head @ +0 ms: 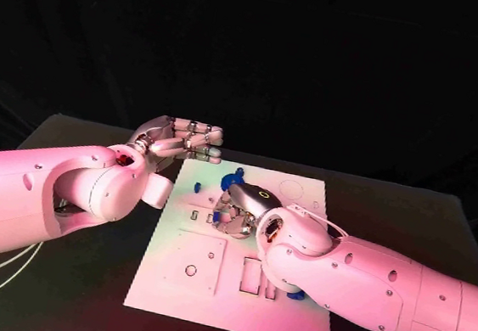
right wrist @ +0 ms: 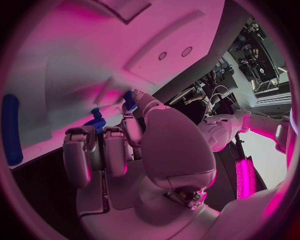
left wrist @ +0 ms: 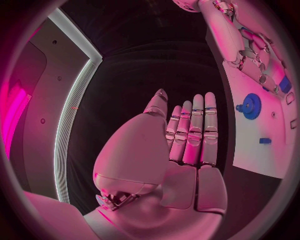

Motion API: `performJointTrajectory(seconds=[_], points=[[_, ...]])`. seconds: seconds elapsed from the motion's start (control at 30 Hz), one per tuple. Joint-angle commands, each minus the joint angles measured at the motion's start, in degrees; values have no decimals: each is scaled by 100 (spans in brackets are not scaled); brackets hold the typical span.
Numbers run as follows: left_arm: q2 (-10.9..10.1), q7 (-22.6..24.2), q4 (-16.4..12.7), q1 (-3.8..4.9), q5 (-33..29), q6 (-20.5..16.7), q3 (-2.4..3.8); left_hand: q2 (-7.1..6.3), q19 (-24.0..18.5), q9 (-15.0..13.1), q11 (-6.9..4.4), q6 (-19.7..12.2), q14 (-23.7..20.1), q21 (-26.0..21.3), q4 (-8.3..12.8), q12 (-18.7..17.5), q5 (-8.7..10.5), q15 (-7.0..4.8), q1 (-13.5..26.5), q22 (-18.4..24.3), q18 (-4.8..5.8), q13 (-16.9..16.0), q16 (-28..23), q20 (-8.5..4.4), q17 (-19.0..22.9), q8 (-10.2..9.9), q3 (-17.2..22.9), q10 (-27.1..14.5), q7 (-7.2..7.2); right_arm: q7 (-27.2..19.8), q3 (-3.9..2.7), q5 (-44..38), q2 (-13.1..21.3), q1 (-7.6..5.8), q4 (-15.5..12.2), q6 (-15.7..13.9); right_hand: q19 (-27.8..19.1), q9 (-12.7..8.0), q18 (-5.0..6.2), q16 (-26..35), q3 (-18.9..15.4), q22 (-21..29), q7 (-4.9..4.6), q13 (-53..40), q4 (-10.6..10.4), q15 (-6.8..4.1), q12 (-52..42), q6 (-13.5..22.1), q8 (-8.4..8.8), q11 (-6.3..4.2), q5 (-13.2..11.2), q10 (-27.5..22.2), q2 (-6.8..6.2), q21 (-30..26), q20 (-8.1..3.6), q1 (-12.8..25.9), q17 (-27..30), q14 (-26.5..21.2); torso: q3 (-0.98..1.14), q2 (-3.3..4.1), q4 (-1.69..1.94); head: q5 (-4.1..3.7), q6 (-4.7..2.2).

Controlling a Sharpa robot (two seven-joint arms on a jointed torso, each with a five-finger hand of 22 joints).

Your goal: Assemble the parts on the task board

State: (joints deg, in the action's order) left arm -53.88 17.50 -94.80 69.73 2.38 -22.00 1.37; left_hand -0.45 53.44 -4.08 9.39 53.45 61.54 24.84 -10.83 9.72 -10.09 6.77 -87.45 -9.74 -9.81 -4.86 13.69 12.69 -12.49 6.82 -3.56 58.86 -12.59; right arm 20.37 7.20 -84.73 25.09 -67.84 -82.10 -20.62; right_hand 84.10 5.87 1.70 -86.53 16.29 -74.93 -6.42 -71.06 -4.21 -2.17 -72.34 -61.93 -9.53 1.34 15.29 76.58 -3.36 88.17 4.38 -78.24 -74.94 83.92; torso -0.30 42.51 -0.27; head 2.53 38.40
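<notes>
The flat white rectangular task board [head: 186, 294] lies on the black table [head: 429, 215], with small blue plastic parts on it. The right hand [head: 239, 209] hovers over the board's middle, fingers curled down around a small blue part [right wrist: 95, 122] it holds above the board. A blue toothed gear [left wrist: 251, 106] stands just beyond that hand. The left hand [head: 179, 140] hovers beside the board's far left corner, empty, its fingers straight and held together.
</notes>
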Motion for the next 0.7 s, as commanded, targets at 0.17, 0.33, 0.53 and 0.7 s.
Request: performJointTrajectory(seconds=[0.17, 0.33, 0.53, 0.7], points=[[3, 12, -17, 3, -19, 81, 4, 6, -45, 3, 14, -25, -50, 28, 28, -25, 4, -6, -43, 3, -62, -3, -35, -13, -10, -33, -2, -38, -21, 14, 16, -94, 3, 26, 45, 221, 428, 171, -106, 5, -10, -1342, 13, 13, -27, -7, 0, 9, -83, 28, 30, 11, -26, -17, -27, 95, -935, 474, -1, -2, -6, 10, -1], [3, 7, -15, 3, -19, 96, 4, 9, -48, 2, 16, -24, -51, 30, 27, -25, 4, -4, -41, 3, -61, -4, -38, -12, -13, -34, -2, -38, -23, 17, 17, -134, 16, 28, 42, 264, 400, 165, -95, 25, -22, -1315, -7, 96, -36, 4, 87, 62, -60, 44, 35, -61, -100, -52, -20, 163, -906, 467, 2, 0, -5, 4, -8], [4, 2, -10, 3, -19, 97, 4, 9, -48, 2, 16, -25, -52, 30, 27, -26, 4, -4, -41, 3, -61, -4, -38, -12, -13, -34, -2, -38, -23, 38, 18, -167, 29, 28, 34, 238, 384, 152, -89, 38, -33, -1299, -39, 176, -49, 23, 173, 137, -20, 70, 38, -136, -175, -73, -7, 233, -887, 461, 5, 1, -2, 20, -1], [3, -5, -5, 3, -19, 100, 4, 10, -49, 2, 16, -25, -54, 30, 27, -27, 4, -3, -41, 3, -61, -4, -40, -11, -14, -35, -2, -39, -23, 28, 18, -177, 30, 28, 37, 205, 376, 143, -86, 40, -48, -1292, -65, 210, -62, 43, 214, 197, 10, 93, 87, -177, -252, -84, 9, 298, -887, 461, 0, -2, -5, 19, -9]])
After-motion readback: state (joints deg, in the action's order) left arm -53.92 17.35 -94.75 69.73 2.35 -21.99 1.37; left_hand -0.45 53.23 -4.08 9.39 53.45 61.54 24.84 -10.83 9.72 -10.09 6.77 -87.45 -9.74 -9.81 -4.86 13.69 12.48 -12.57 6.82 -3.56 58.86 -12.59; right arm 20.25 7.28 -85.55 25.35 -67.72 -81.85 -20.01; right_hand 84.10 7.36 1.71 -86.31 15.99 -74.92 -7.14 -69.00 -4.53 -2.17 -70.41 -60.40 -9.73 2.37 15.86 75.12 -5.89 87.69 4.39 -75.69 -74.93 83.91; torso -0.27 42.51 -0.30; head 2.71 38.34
